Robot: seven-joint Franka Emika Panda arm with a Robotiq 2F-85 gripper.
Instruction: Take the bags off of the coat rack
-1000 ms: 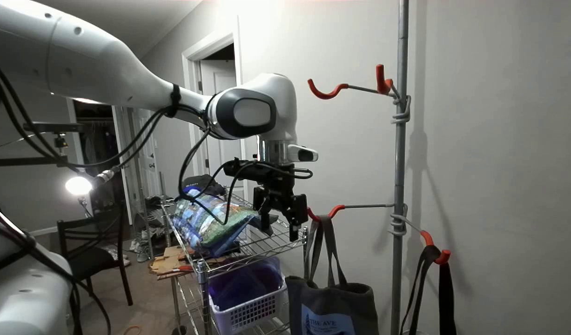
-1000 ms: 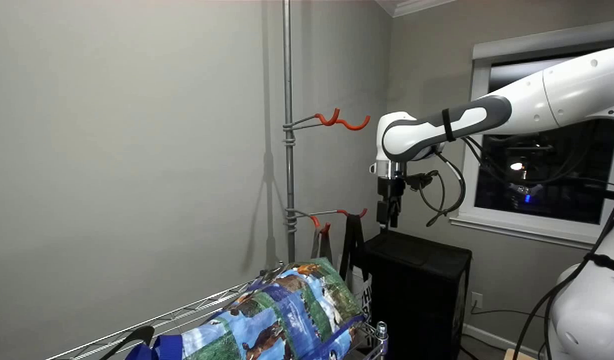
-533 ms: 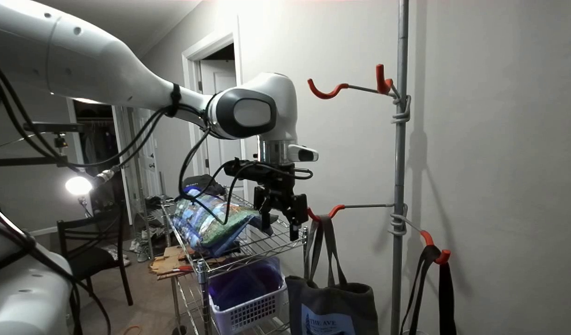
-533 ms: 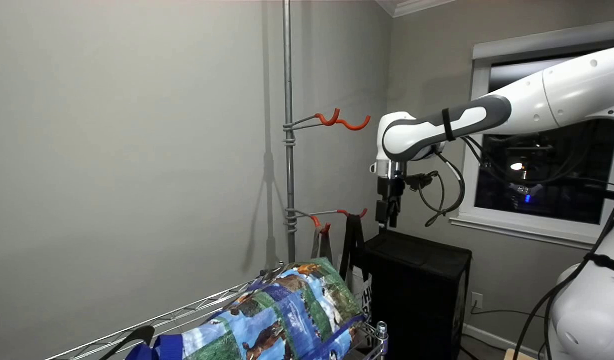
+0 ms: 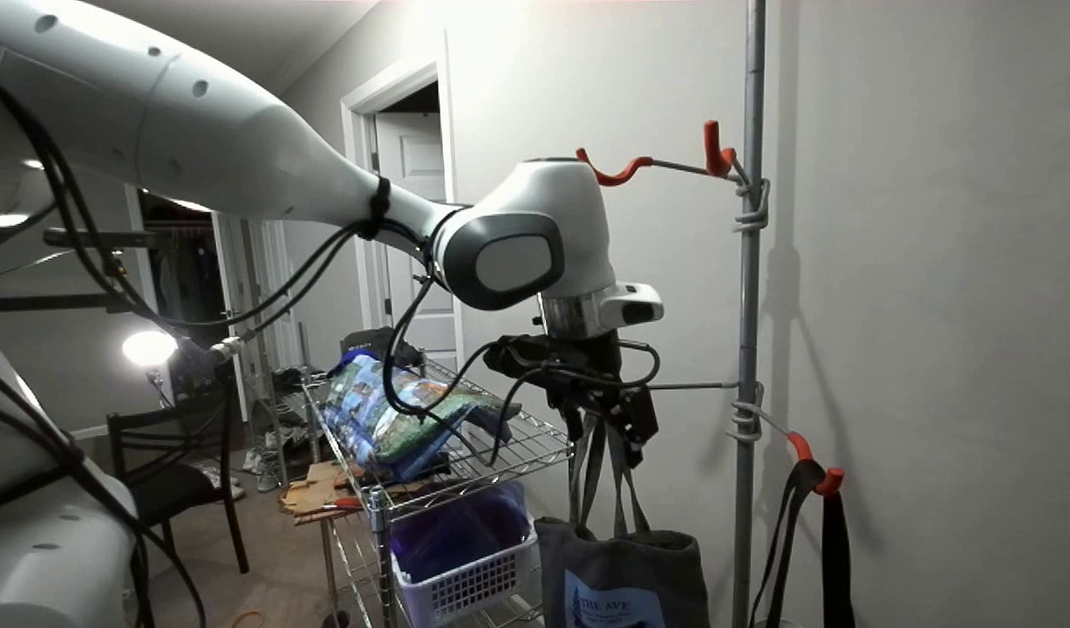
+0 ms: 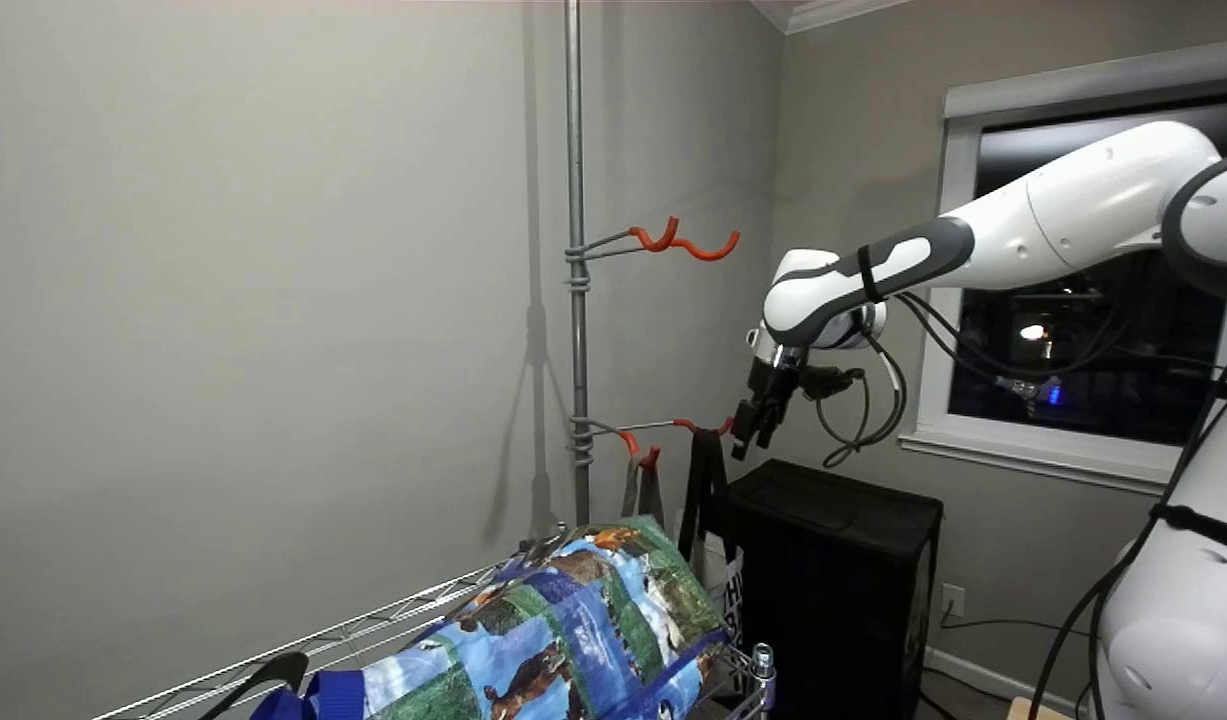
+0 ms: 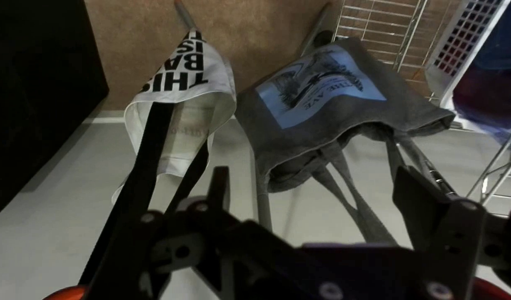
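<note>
The coat rack (image 5: 749,296) is a grey pole with red-orange hooks at two heights. The dark grey bag (image 5: 622,558) hangs by grey straps from a lower hook, with its blue printed patch facing out. The white bag (image 6: 715,575) with black lettering hangs by black straps (image 6: 706,490) from the other lower hook. My gripper (image 5: 606,445) is open and empty, tilted toward the rack beside the hook end with the black straps in an exterior view (image 6: 753,447). In the wrist view my gripper (image 7: 309,171) shows the grey straps beyond its open fingers and the black straps at left; contact is unclear.
A wire cart (image 5: 378,510) stands beside the grey bag, with a folded patterned bag (image 5: 395,410) on top and a white bin (image 5: 465,567) below. A black box (image 6: 823,580) stands below the gripper. Upper hooks (image 6: 708,252) bear nothing. The wall is behind the rack.
In the last half second my gripper has moved down and toward the rack and tilted from upright. It now overlaps the grey bag's hook in an exterior view. Both bags look unmoved.
</note>
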